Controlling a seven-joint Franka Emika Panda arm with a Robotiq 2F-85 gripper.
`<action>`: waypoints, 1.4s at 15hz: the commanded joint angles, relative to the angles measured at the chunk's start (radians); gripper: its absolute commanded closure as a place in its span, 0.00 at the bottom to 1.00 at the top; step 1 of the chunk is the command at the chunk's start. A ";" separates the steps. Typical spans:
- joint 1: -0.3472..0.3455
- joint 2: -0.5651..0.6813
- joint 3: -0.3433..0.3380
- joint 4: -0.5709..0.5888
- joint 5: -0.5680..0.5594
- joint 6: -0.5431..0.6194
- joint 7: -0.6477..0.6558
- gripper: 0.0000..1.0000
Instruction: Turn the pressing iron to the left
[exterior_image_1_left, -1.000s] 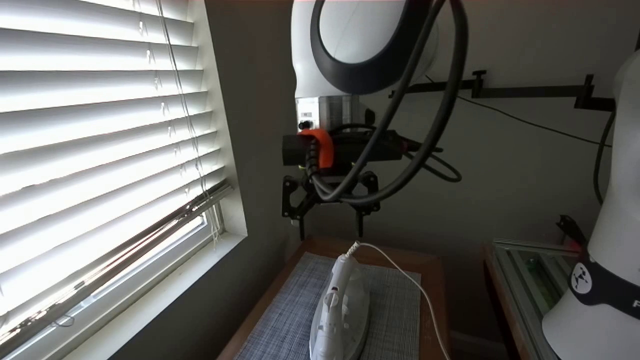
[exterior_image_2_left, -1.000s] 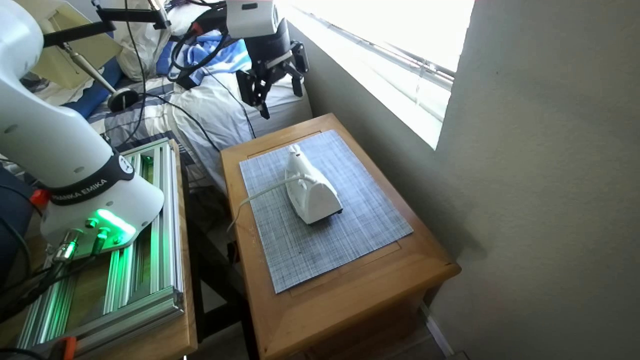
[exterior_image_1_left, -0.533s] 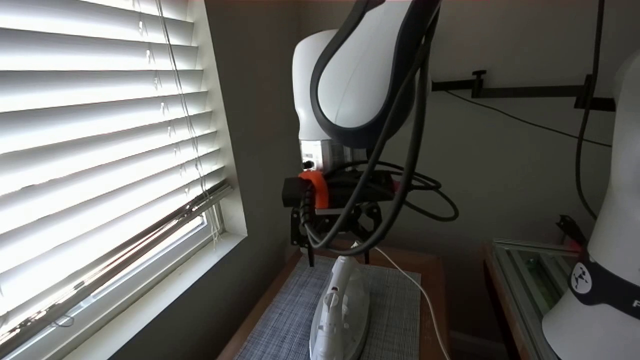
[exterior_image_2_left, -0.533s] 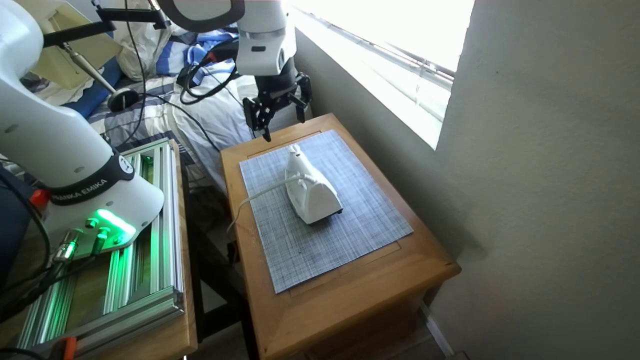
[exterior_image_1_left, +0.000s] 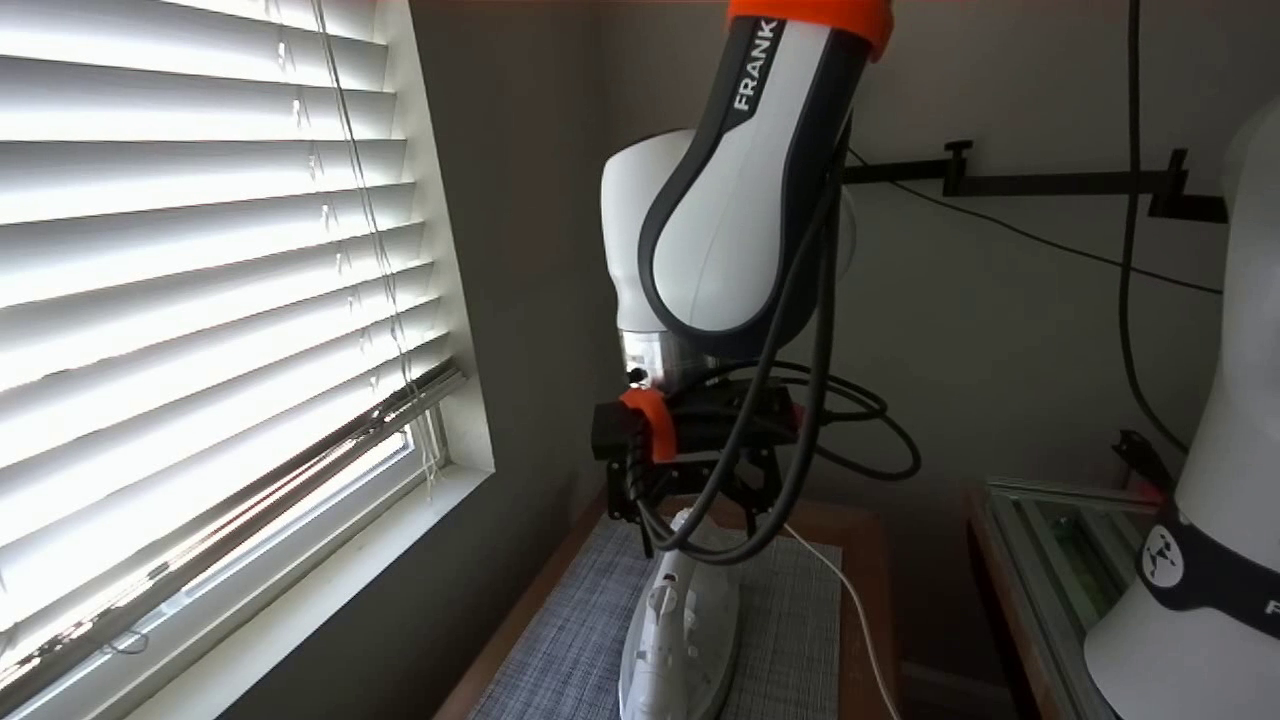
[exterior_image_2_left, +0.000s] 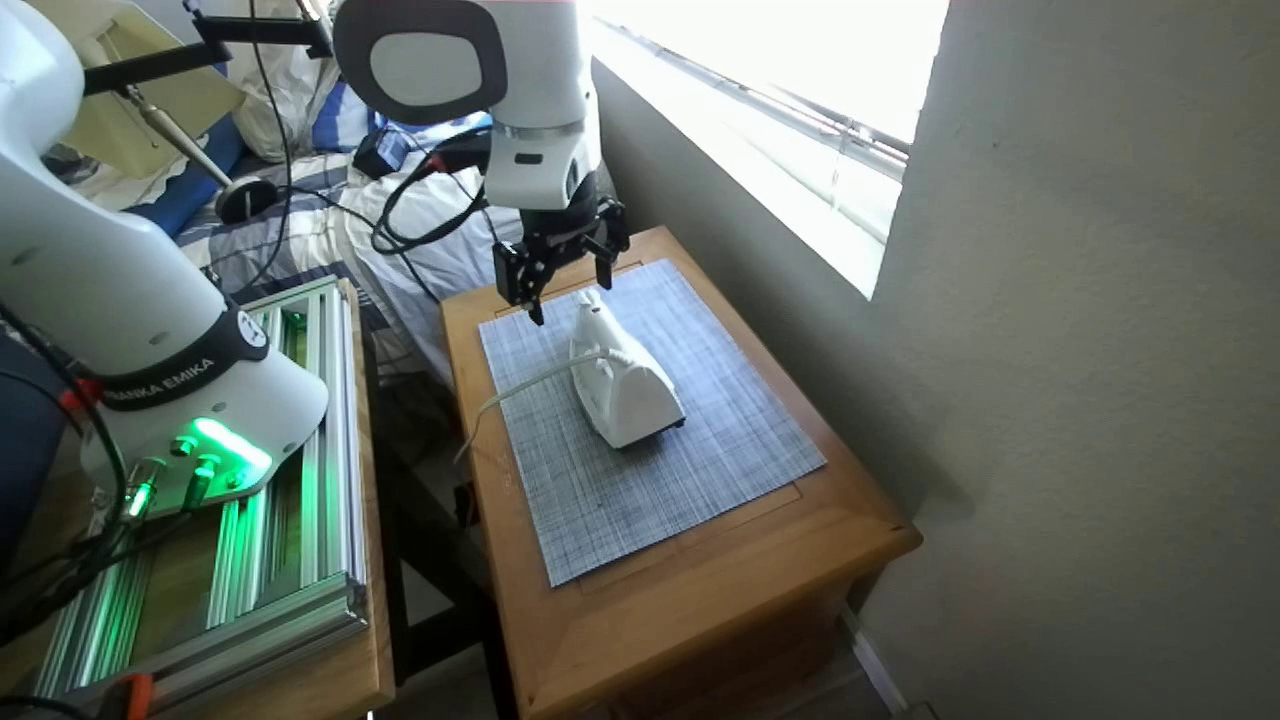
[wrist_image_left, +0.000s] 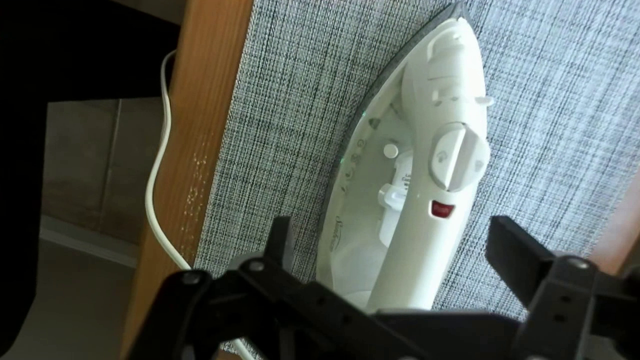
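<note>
At the left of an exterior view I get the bright blinds (exterior_image_1_left: 200, 230), then the dark wall (exterior_image_1_left: 510, 200), then the wooden table (exterior_image_1_left: 865, 540) with its grey mat (exterior_image_1_left: 580, 620) and, lying flat on that, the white iron (exterior_image_1_left: 662, 630). My arm (exterior_image_1_left: 730, 250) hangs down there, its black hoses (exterior_image_1_left: 825, 300) looping across the iron's far end and hiding some of it. The robot's white base (exterior_image_1_left: 1165, 650) stands on a metal frame (exterior_image_1_left: 1050, 610) at the far right. On the wrist view, again from the left, I have the white cord (wrist_image_left: 150, 195) draped along the table's edge, a strip of mat, then my gripper (wrist_image_left: 392, 240) with its fingers (wrist_image_left: 278, 240) spread wide, the iron's handle (wrist_image_left: 430, 245) seen in the space between them and its nose (wrist_image_left: 452, 30) pointing to the top. Mat shows between each finger and the iron, so both are apart from it. They are well above the table.
</note>
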 joint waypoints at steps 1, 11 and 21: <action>0.043 0.065 -0.053 0.001 -0.030 0.084 0.044 0.00; 0.131 0.154 -0.134 0.003 0.009 0.230 0.031 0.18; 0.142 0.170 -0.129 0.004 0.094 0.282 0.002 0.32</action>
